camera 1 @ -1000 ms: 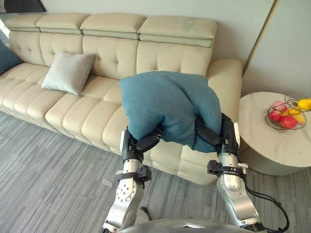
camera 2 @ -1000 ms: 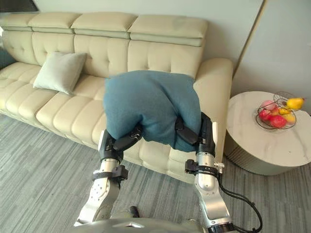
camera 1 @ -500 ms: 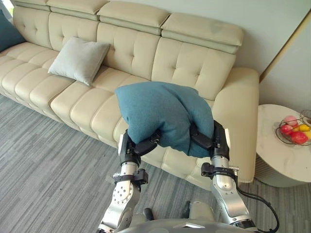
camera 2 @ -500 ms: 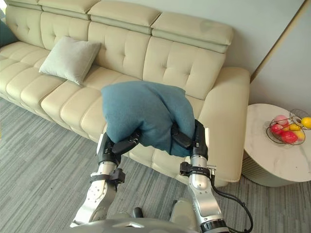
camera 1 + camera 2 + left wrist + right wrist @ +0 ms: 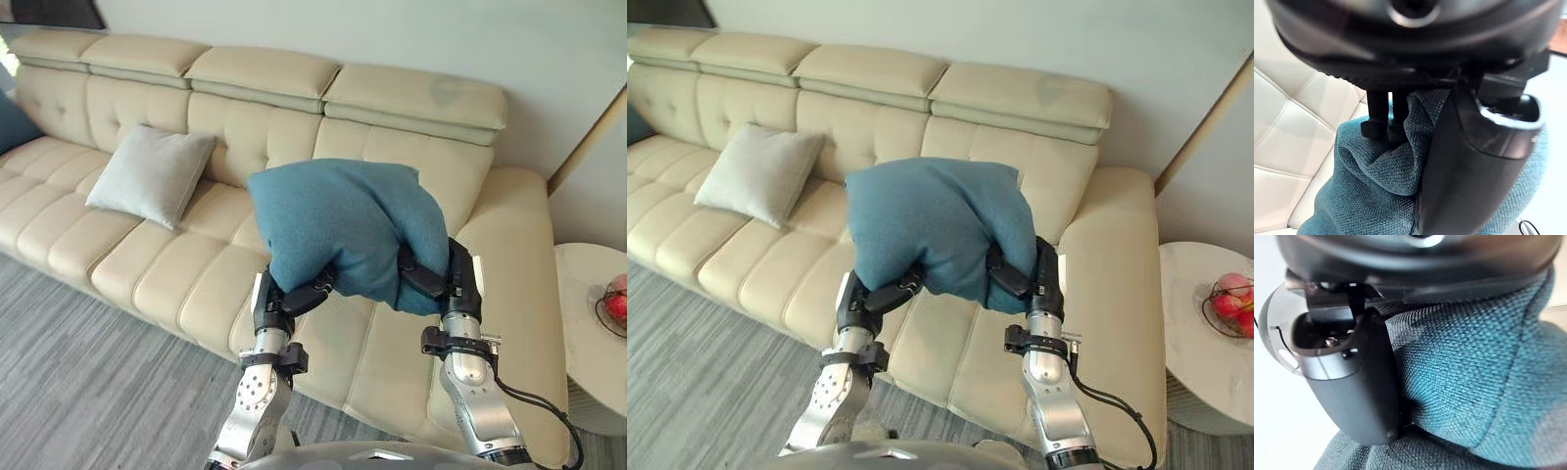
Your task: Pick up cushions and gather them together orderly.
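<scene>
Left wrist view: left hand [image 5: 1464, 161] (fingers [image 5: 1376, 116] seemingly curled) clamps cushion [image 5: 1371, 196]; right hand [image 5: 1352, 382] too.

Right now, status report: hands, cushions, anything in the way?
Left hand and right hand both shut on the teal cushion, held above the sofa. Grey cushion rests on the seat, further left. Nothing seen between them.

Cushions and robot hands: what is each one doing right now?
teal cushion: lifted, pinched between both hands.
left hand: curled on the teal cushion's lower edge.
right hand: curled on the teal cushion's lower edge.
grey cushion: lying on the sofa, leaning against its back.
</scene>
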Available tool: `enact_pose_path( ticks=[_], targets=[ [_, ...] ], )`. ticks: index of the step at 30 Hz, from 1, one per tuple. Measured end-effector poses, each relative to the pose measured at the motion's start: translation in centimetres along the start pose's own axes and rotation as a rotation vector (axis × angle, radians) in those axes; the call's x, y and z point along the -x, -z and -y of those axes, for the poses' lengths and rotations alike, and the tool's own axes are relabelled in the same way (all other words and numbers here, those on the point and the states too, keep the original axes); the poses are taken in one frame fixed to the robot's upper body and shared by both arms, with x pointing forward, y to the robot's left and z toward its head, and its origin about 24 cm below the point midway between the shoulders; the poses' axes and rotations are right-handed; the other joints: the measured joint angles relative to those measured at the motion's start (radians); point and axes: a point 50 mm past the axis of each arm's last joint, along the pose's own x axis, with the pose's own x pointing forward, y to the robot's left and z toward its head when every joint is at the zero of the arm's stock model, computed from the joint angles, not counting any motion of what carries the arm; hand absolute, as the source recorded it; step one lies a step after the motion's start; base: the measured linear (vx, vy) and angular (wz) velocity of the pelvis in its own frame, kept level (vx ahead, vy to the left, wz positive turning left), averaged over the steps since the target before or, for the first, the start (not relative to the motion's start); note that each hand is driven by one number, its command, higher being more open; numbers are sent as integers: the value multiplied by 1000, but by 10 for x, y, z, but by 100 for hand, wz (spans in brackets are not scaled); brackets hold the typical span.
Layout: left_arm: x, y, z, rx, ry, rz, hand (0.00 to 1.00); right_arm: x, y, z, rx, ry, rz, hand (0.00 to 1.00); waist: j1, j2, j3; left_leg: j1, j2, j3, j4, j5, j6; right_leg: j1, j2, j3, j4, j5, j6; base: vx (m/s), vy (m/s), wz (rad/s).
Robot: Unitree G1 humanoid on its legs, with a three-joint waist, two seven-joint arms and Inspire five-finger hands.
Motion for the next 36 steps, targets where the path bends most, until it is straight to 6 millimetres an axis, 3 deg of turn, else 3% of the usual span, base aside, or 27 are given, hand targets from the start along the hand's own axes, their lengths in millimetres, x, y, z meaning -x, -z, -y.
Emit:
enact_pose_path(
  ticks=[1,2,4,6,11,14,17,22,29,32,36],
  targets=[
    [0,3,-7,-37,-5,-18,0,3,8,-6,-25,7,-46,0,-3,-50,-8,12,-47,10,45,-26,11,11,-53,38,-4,-24,28,193,288,-63],
    [0,3,-8,-40,-6,-19,0,4,10,-7,-34,10,-54,0,-2,-53,-9,9,-57,-1,57,-40,10,2,-59,47,5,-22,30,204,315,-32],
    [1,3,-9,-42,-8,-22,0,4,11,-10,-45,9,-65,0,-6,-57,0,19,-75,27,92,-77,36,-9,-82,79,35,-21,31,124,226,-34],
    [3,4,-11,-47,-12,-29,0,5,11,-11,-47,-2,-68,0,-2,-57,1,37,-81,49,90,-87,42,-14,-89,105,51,-19,33,47,130,-37],
    [6,6,-13,-50,-20,-41,0,5,11,-11,-43,-14,-69,0,2,-62,1,86,-74,116,17,-90,48,-44,-90,196,16,-19,33,-21,20,-57],
    [10,9,-13,-49,-21,-56,0,9,16,-9,-33,-14,-87,0,-5,-64,0,114,-67,162,-24,-80,50,-71,-86,250,5,-8,50,-34,-8,-66],
    [11,10,-13,-48,-20,-61,0,13,19,-7,-28,-14,-104,0,-10,-69,-2,129,-58,198,-59,-78,49,-98,-72,310,-30,30,49,18,17,-65],
    [10,11,-12,-48,-19,-69,0,15,26,-4,26,-34,-124,0,-32,-81,-9,146,-56,215,-101,-67,50,-107,-68,308,-55,67,52,48,15,-25],
    [9,10,-14,-63,-20,-66,0,13,34,-5,119,-70,-130,0,-29,-88,-13,142,-56,215,-179,-20,51,-135,-64,275,-81,116,43,12,5,-1],
    [-3,4,-13,-87,-13,-32,0,0,36,-12,132,-90,-131,0,-25,-100,-2,82,-54,221,-176,-2,54,-194,-62,272,-81,136,39,-103,25,-7],
    [-41,-25,-8,-118,-16,95,0,-35,10,-29,133,-103,-26,0,-18,-119,86,-83,-38,221,-118,16,50,-336,-56,239,-76,170,36,-177,5,-5]
  ],
)
